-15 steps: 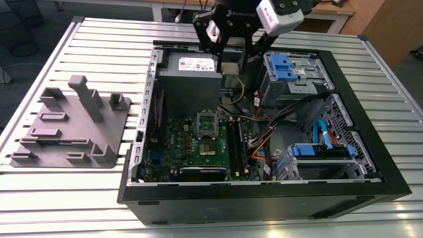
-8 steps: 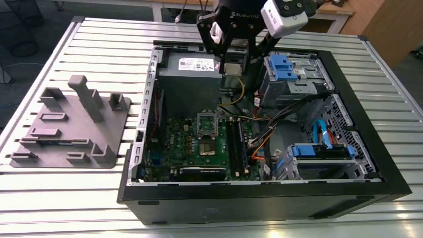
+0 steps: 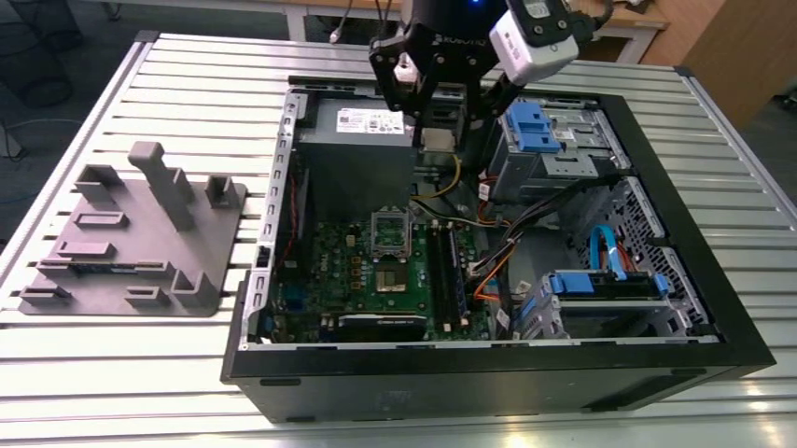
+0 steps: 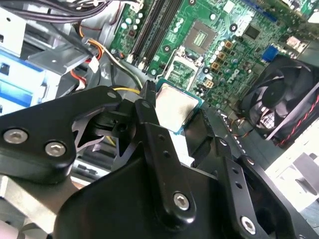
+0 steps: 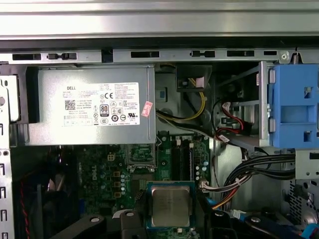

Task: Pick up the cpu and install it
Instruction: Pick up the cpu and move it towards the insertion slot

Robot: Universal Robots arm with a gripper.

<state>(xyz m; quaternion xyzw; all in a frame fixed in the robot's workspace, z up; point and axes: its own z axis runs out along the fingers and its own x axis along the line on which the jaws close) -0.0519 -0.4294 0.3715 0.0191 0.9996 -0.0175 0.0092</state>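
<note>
Status: cpu point(image 4: 174, 107) clamped in gripper point(image 3: 436, 138) above open computer case point(image 3: 498, 364).
The cpu is gripped by its edges between two black fingers point(image 4: 149, 119), and its silver top is seen in both wrist views. It is held clear of the green motherboard point(image 3: 330, 266), beside the grey power supply point(image 5: 89, 104). The metal-framed socket point(image 3: 388, 227) lies below, apart from it.

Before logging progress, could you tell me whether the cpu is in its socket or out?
Out: the hand holds the cpu above the motherboard.
</note>
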